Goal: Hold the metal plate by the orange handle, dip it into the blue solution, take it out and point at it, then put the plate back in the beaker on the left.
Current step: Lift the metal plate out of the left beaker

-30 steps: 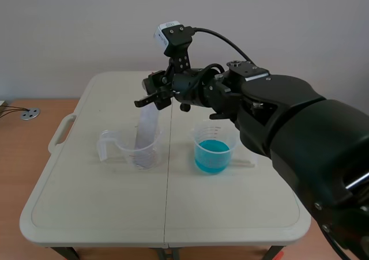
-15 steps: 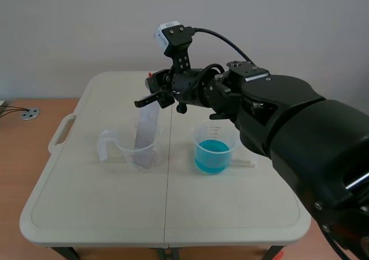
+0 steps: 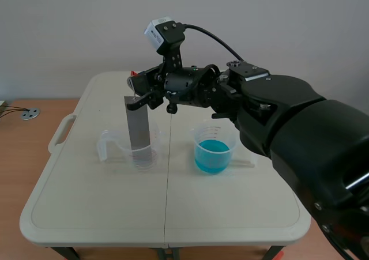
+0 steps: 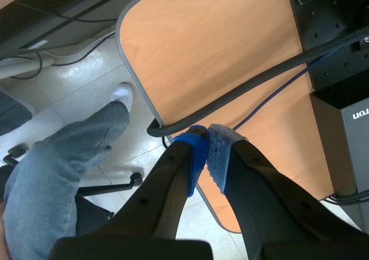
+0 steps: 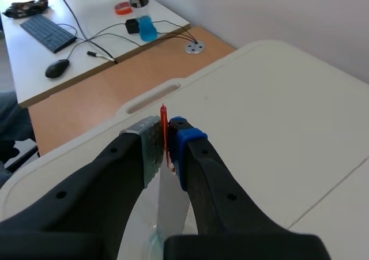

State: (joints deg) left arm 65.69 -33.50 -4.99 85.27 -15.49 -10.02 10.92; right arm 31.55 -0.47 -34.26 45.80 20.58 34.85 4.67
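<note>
Metal plate stands upright with its lower end inside the clear beaker on the left, its top pinched by the right jaws. The big black right arm comes in from the right and reaches past the middle of the bench.

In the right wrist view the right jaws are nearly closed. The thin orange handle is squeezed between the grey-green pad and the blue pad, and the plate hangs down from there.

The left jaws are pressed together, pad against pad, with nothing between them. They hang over the edge of a wooden desk, a black cable and a tiled floor, where a person's leg in jeans shows.

A plain grey wall stands behind the cream bench. The bench also bears a second beaker holding blue solution, to the right of the first and apart from it.
</note>
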